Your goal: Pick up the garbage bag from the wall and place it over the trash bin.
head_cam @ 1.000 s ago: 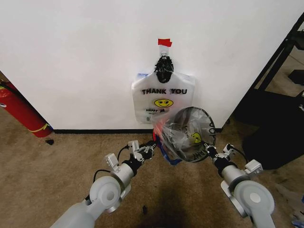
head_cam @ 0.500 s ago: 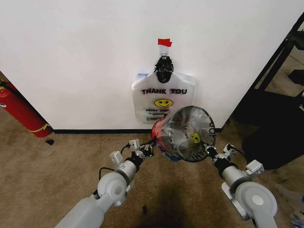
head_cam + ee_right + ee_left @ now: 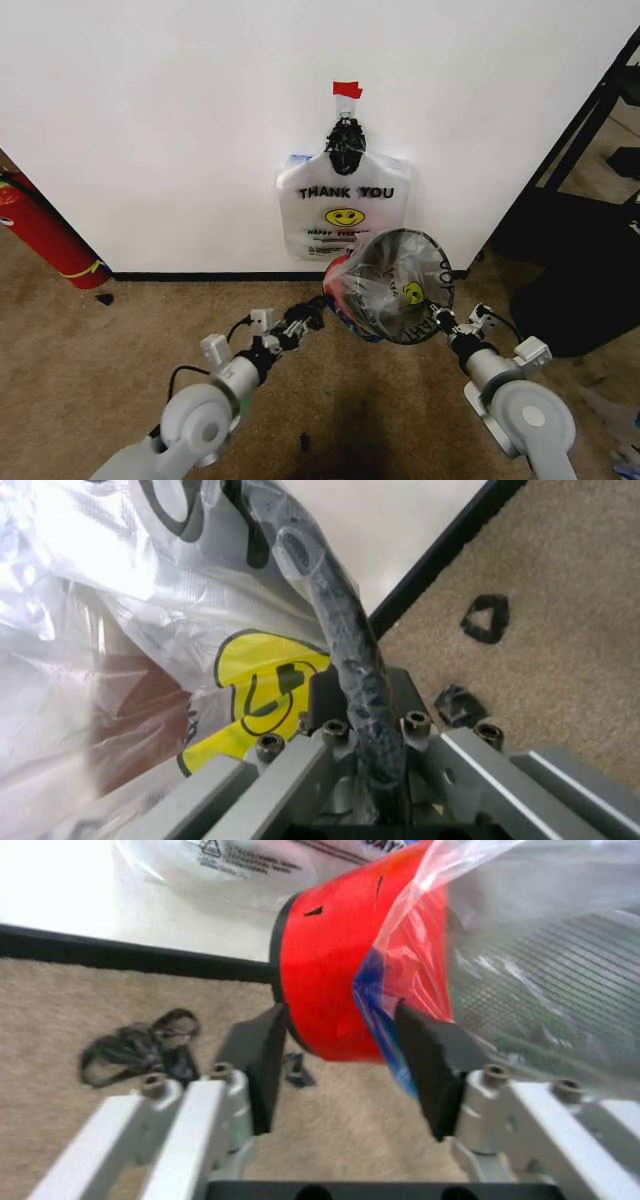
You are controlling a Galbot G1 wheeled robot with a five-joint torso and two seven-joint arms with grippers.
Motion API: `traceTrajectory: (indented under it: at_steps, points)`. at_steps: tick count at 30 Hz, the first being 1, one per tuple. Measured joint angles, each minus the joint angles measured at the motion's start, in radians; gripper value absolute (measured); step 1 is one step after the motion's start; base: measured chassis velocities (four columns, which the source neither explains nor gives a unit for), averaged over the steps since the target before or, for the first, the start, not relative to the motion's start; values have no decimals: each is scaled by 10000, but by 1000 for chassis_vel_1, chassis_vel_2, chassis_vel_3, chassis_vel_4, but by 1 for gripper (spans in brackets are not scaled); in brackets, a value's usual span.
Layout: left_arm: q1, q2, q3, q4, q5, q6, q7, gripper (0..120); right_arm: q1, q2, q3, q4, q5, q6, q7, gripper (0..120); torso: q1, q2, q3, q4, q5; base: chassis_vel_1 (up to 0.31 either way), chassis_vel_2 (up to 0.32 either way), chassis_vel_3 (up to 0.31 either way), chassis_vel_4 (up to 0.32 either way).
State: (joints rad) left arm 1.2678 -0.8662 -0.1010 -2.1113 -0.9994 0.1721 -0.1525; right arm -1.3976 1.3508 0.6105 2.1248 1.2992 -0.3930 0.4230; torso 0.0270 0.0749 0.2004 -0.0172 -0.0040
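1. Landmark: the trash bin [image 3: 400, 285], black mesh with a red base, held tipped on its side above the carpet [image 3: 120, 340], mouth facing the camera in the head view, red base toward the wall [image 3: 150, 120].
2. Garbage bag [image 3: 375, 290] is draped over the bin: crinkled translucent plastic covers the mouth and the mesh side, and the yellow smiley print sits at the bin's rim on the side nearest the right gripper. A blue handle loop [image 3: 385, 1020] hangs down across the red base.
3. Right gripper [image 3: 442, 322] is at the bin's rim, on the lower right edge. In the right wrist view the fingers [image 3: 385, 686] are clenched on the black rim wire with the bag plastic pressed beside it.
4. Left gripper [image 3: 310, 315] is just beside the bin's red base, on its lower left. In the left wrist view the fingers [image 3: 262, 1054] are about half open, released, one on each side of the base's lower edge, nothing gripped.
5. Behind the bin, on the wall: a flat bundle of the same bags [image 3: 343, 215] hangs from a black knot, with a red tape piece [image 3: 347, 89] above it.
6. Black baseboard [image 3: 200, 275] runs along the wall foot, behind the bin.
7. Far left of the bin: a red cylinder [image 3: 40, 235] leans at the wall.
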Motion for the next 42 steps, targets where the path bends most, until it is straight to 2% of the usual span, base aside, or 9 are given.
traceTrajectory:
  at_steps: [5,8,12,15,23,28,32,39,42]
  points:
    - [443,211,-295,-553,683,6,-511,65,-59,-102,-147,-35,-500,71,-52,0,0,0,0,1,0,0,0,0,0]
    - [583,360,-591,-1379,915,234,-1488,79,-176,-194,-401,12,-1212,188,-40,0,0,0,0,-1,0,0,0,0,0]
    - [452,615,-652,-2068,896,474,-2023,80,-251,-199,-639,163,-1689,243,97,0,0,0,0,1,0,0,0,0,0]
    - [128,960,-460,-2362,745,578,-2271,70,-291,-183,-901,293,-2137,343,276,0,0,0,0,0,2,0,0,0,0]
    - [-1611,1999,265,-3256,-1174,1668,-2858,38,-392,58,-1562,446,-3645,1036,604,0,0,0,0,-4,0,0,0,0,0]
    - [-1813,2653,312,-3548,-1416,1969,-2831,20,-274,17,-2176,265,-4645,1542,783,0,0,0,0,6,2,0,0,0,0]
    - [-2064,3012,352,-3785,-1997,2535,-3153,4,-163,116,-2691,31,-5670,1946,941,0,0,0,0,-2,-1,0,0,0,0]
    - [-2236,3255,398,-3925,-2647,3006,-3620,0,-12,392,-3492,-217,-6764,2322,1036,0,0,0,0,3,0,0,0,0,0]
    - [-3070,3114,908,-3867,-3212,3254,-4005,0,-69,574,-3811,-322,-7582,2597,1028,0,0,1,-1,4,0,0,0,0,0]
